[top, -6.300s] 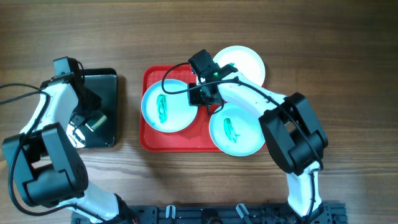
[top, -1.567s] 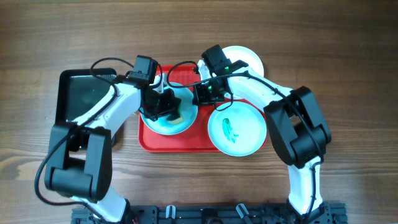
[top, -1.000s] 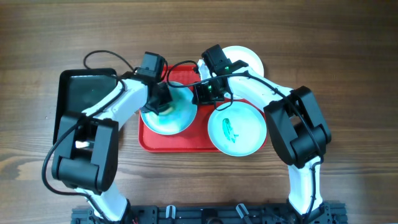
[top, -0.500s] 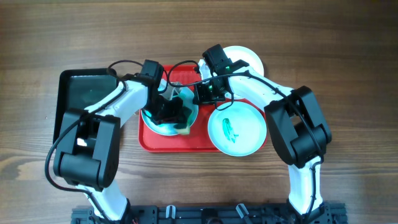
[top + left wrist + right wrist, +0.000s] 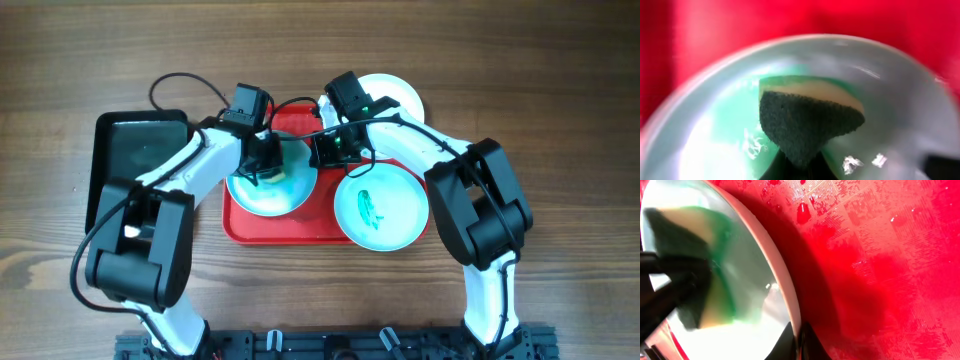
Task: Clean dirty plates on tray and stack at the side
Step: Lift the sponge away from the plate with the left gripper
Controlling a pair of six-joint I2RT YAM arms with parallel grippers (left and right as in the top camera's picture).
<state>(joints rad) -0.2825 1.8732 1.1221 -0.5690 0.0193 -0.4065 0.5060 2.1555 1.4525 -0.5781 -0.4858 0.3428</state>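
The pale aqua plate lies on the left half of the red tray, its centre smeared teal. My left gripper is shut on a green-and-yellow sponge and presses it on the upper part of that plate. My right gripper is shut on the plate's right rim; its fingertips pinch the edge. A white plate with a teal smear lies at the tray's right front. Another white plate with a teal smear lies over the tray's edge at the back right.
A black glossy tray stands to the left of the red tray, with nothing on it. Water drops lie on the red tray's floor. Cables loop above both arms near the tray's back edge.
My left gripper has rubbed the sponge over the aqua plate, down to its front right and back up to its upper part. The right gripper has stayed on the rim.
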